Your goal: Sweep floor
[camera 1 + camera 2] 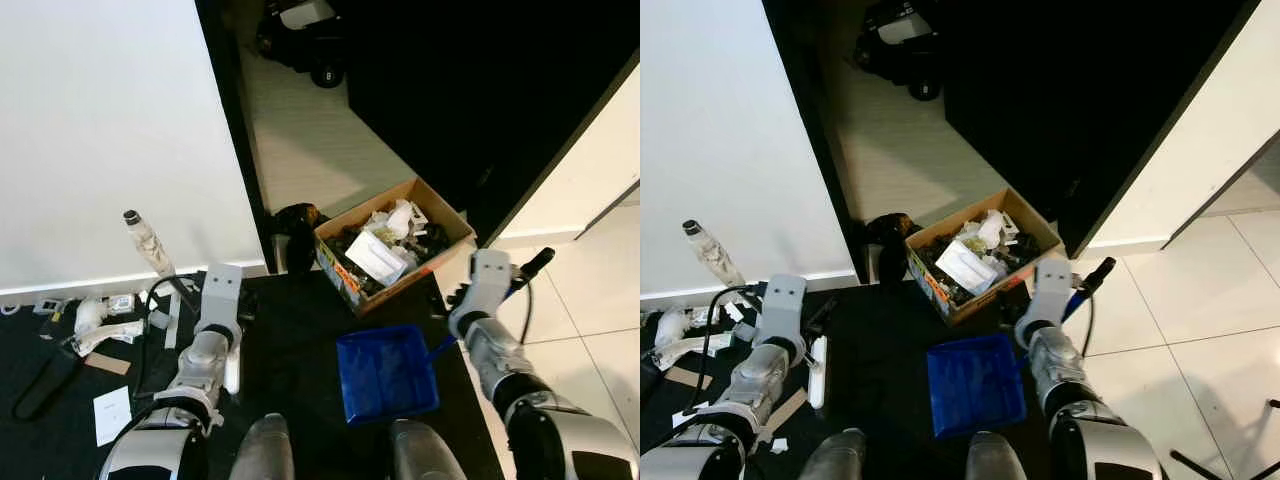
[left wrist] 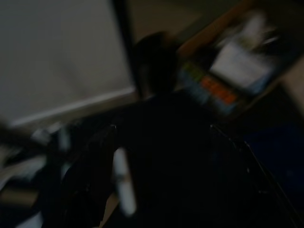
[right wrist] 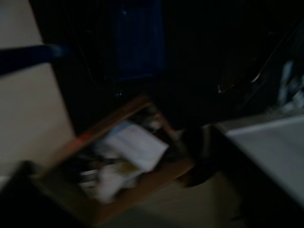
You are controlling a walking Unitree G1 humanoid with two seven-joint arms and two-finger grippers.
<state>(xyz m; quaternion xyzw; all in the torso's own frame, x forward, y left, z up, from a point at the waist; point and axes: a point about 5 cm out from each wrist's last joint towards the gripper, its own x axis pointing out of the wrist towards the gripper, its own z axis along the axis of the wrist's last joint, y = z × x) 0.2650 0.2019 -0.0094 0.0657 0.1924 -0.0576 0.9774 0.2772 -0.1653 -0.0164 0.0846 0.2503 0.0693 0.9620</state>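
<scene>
While both silver arms reach forward over a black floor mat [image 1: 290,330], the scene itemises as follows.

Left gripper [image 1: 222,282]: raised above the mat; whether its jaws are apart or together cannot be told. A white brush-like tool [image 1: 818,372] lies on the mat just beside this arm, below the jaws; contact is unclear.

Right gripper [image 1: 490,270]: at the mat's edge, jaw state likewise impossible to tell. A thin blue handle [image 1: 440,347] runs from there down to the blue rectangular plastic dustpan [image 1: 387,373], which sits flat on the mat, nearer the robot than either pair of jaws.

Open brown cardboard box [image 1: 400,275]: heaped with crumpled white paper [image 1: 375,256] and dark scraps, between the two grippers and just ahead of the right jaws.

Small dark rounded object [image 1: 295,225]: just beyond the box's corner.

Loose white litter and paper scraps [image 1: 100,325]: outward of the left jaws, with the plastic-wrapped handle of a broom in front of the white wall [image 1: 100,130].
</scene>
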